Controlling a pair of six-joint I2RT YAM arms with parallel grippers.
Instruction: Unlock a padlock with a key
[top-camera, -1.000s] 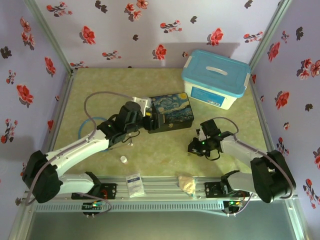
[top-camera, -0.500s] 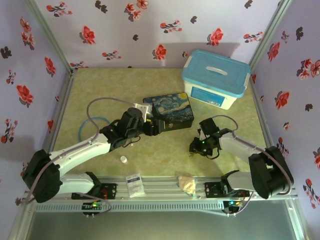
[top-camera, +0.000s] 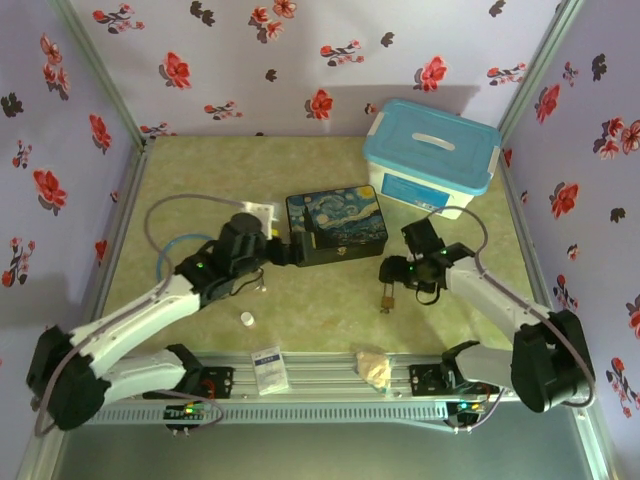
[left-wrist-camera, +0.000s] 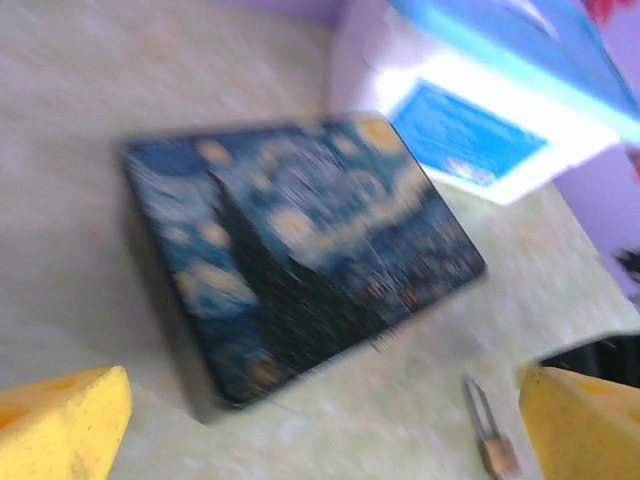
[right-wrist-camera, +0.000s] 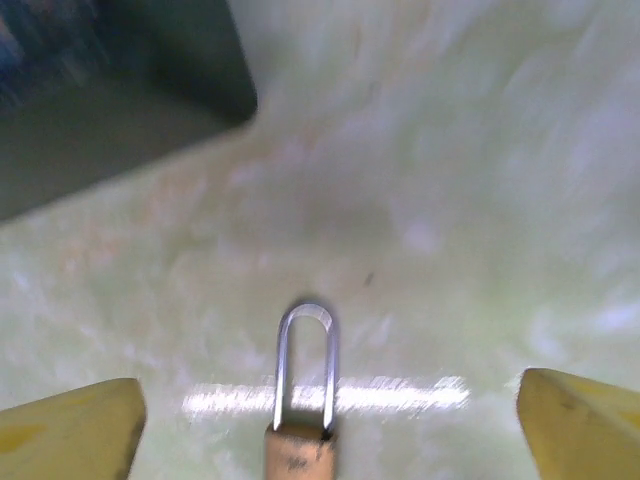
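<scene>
Right gripper (top-camera: 392, 272): fingers spread wide, holding nothing. The padlock (right-wrist-camera: 298, 455) lies flat on the table (top-camera: 330, 300) between them, nearer than the tin (left-wrist-camera: 300, 250). Left gripper (top-camera: 288, 250): also wide, empty, at the tin's left end. I can't spot the key.

Risk: closing low could skid the padlock away. 2 blurred wrist views make aiming unreliable.

Lavender back wall (top-camera: 300, 60) standing behind table, red and dark flower print running across it. Matching left wall (top-camera: 50, 180) and right wall (top-camera: 600, 150) closing in sides. Grey metal corner posts (top-camera: 95, 70) leaning outward at both back corners. Pale yellow-green marbled tabletop (top-camera: 330, 310) lying between walls. Aluminium rail (top-camera: 320, 372) running along near edge. White glare streak (right-wrist-camera: 400, 395) shining on tabletop in right wrist view.
</scene>
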